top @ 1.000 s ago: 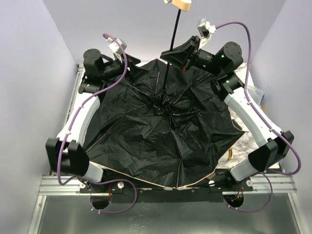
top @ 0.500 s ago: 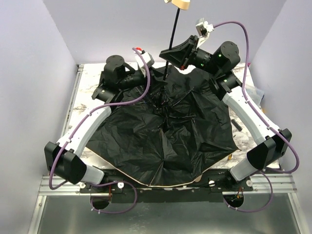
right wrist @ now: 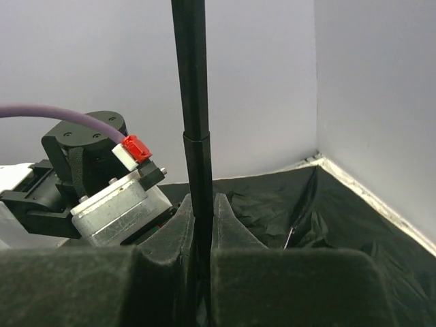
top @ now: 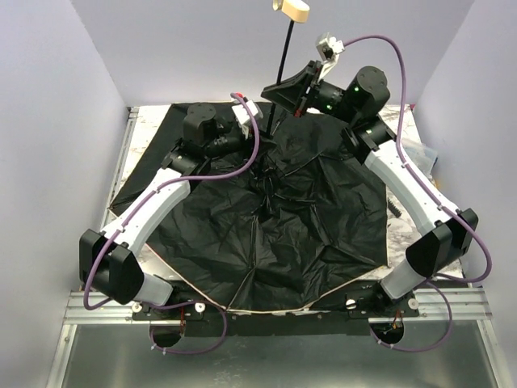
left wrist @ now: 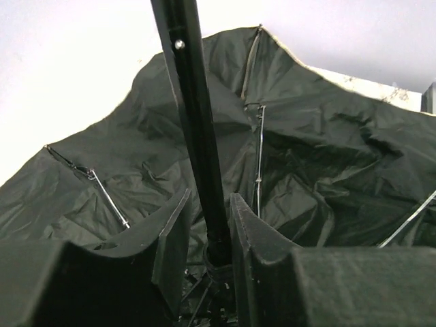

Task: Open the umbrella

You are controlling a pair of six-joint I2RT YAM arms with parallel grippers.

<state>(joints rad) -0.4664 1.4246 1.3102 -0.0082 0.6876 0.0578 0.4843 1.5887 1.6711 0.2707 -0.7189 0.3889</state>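
Black lining fabric fills the top external view: one umbrella [top: 266, 234] lies upside down and spread wide over the marble table [top: 139, 141], a thin tan edge showing along its near rim. Its single black shaft [top: 285, 56] rises at the far side, tilted slightly to the right, and ends in one small beige handle [top: 292, 10]. Two arms reach in from the near edge. The right gripper [top: 283, 87] sits on the shaft well above the canopy; the left gripper [top: 262, 133] is lower, by the hub.

Left wrist view: the shaft [left wrist: 196, 122] stands between two fingers [left wrist: 174, 238]. The finger on the right of the picture lies against it and a narrow gap shows at the other, so these jaws straddle the shaft without clamping it. Thin metal ribs [left wrist: 259, 157] cross the crumpled lining.

Right wrist view: the right gripper [right wrist: 202, 204] has both fingers [right wrist: 228, 225] pressed tight on the shaft [right wrist: 192, 88], gripping it. Beyond sits the other arm's wrist with one red connector [right wrist: 136, 148].
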